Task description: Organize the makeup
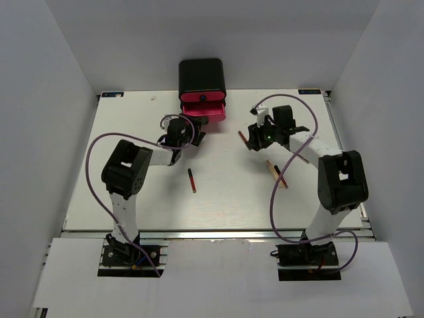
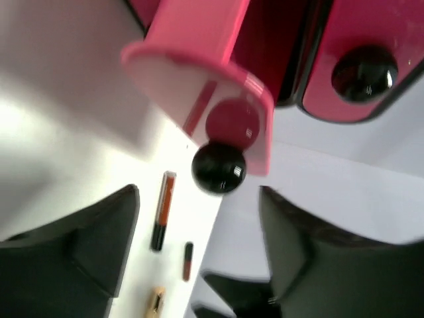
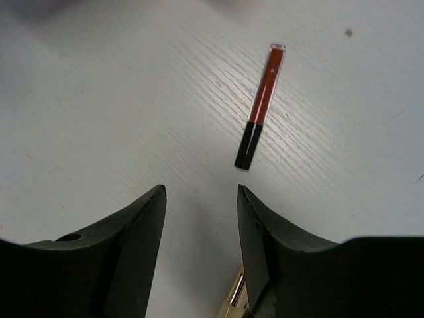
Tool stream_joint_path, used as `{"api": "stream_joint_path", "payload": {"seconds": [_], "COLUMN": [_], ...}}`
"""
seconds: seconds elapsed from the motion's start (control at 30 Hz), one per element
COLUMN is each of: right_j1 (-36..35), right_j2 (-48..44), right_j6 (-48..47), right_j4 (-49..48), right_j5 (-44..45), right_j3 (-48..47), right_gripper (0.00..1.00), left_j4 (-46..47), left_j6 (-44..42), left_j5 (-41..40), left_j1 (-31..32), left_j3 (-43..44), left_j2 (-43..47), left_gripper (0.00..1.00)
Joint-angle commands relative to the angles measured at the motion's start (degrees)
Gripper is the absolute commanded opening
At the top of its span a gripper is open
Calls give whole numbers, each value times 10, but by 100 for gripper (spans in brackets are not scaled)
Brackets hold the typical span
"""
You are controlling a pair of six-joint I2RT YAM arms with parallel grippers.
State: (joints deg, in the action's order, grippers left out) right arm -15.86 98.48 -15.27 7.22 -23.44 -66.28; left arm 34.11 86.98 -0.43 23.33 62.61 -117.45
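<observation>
**Two arms: white links, black joints, purple cables**

L arm [image 1: 126,169] & R arm [image 1: 341,180]: white tubular links w/ chunky black joint housings behind each claw. L cable [image 1: 91,165], thin & purple, loops loose off the arm; R cable [image 1: 273,205] same colour. Black bases [image 1: 129,255] at the end furthest from the claws, w/ small wiring. Left gripper [image 2: 199,195] & right gripper [image 3: 201,192]: matte black wedge fingers [image 3: 126,252], tapering to tips. Small round hole [image 3: 69,236] back of one R finger. Green light [image 1: 267,137] just behind R claw.

Left wrist view: the pink drawer [image 2: 199,73] is blurred and cropped at the top. Right wrist view: a beige stick [image 3: 234,295] is cut by the bottom edge.
</observation>
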Motion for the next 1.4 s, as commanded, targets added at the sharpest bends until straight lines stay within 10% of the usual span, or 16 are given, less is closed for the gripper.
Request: {"api": "stream_joint_path", "payload": {"seconds": [0.0,0.07,0.37,0.6,0.77,0.9,1.07,1.37], "right_j1": [-12,-24,-36,-45,-45,-45,-37,-77], "right_j2": [32,68,196,249,250,226,130,16], "right_j6": [51,59,77,71,54,22,-117,-329], "right_j4": [18,27,80,121,131,122,82,24], "right_j5": [43,73,146,167,177,182,11,-156], "right_j3": [-44,-76,-195,-244,-227,-187,-114,-135], "right_gripper": [53,54,54,45,18,0,0,0], "left_j4": [-42,-75,-418,-654,-709,-636,-664,-598], "left_j6": [-15,-49,-350,-519,-583,-645,-582,-510], "left_j5": [28,43,12,-160,-338,-170,-32,89], "left_j1": [0,1,6,3,2,-9,-10,-7], "left_j3": [-13,-5,92,96,111,69,-5,-127], "left_j2": [82,114,250,339,424,480,475,504], "left_gripper": [84,98,98,98,98,98,76,74]}}
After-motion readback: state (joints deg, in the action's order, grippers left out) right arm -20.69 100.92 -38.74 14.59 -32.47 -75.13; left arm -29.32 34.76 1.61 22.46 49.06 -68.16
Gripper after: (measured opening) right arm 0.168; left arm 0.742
